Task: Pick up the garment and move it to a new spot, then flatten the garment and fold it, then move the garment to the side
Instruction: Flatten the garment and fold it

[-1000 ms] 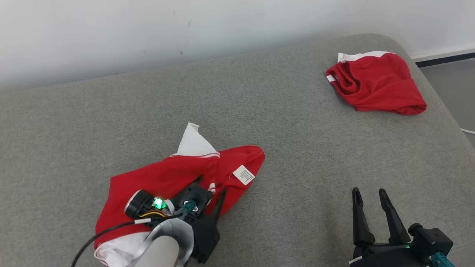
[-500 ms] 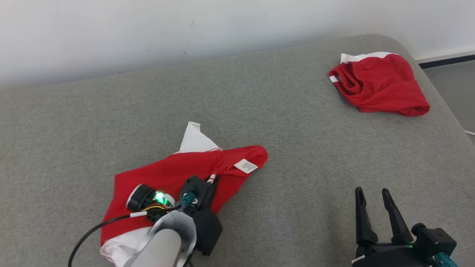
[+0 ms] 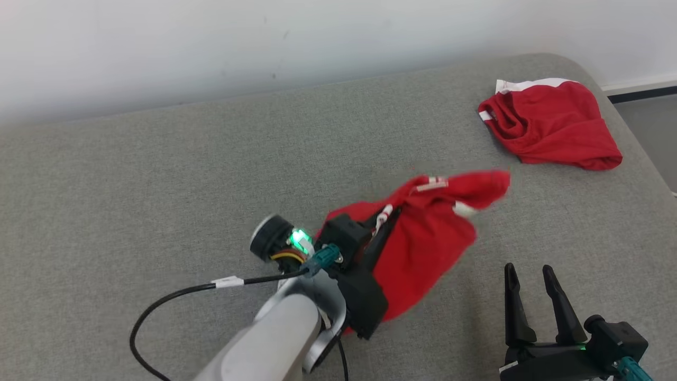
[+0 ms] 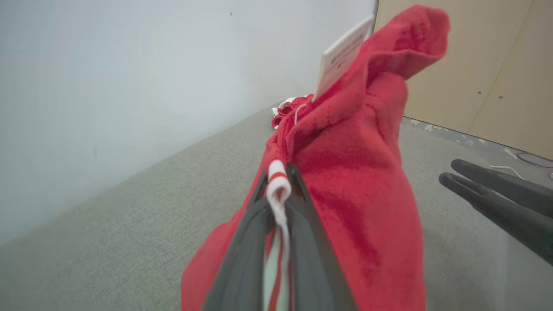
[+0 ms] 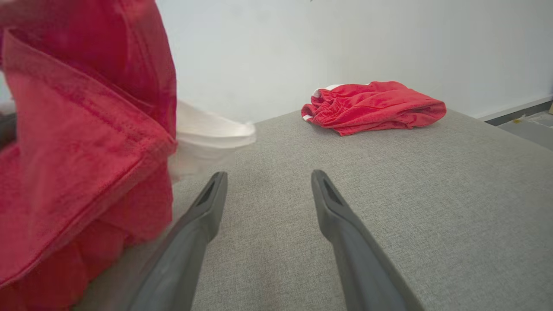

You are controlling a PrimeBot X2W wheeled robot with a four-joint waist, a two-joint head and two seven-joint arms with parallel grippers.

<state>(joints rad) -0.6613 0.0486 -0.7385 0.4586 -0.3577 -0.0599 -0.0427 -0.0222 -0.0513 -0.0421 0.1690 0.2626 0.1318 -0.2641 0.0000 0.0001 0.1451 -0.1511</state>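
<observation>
Head view high, facing down; wrist views low, close; share held garment (image 3: 423,238).

1. A grey fabric cushion (image 3: 158,174) spreads wide below a white wall (image 3: 211,42) (its far right corner is rounded).
2. A crumpled red-and-white garment (image 3: 550,124) lies on it near that corner.

- Left hand (image 3: 385,214): the two dark fingers (image 4: 302,224) are pressed together and pinch the striped edge of the garment (image 3: 428,238). In the head view they point up and to the right.
- Left forearm (image 3: 275,338): pale, rising from the bottom edge of the head view and angled up-right toward the wrist.
- Right hand (image 3: 529,271): at lower right of the head view, fingers parted and pointing up, apart from the garment.
</observation>
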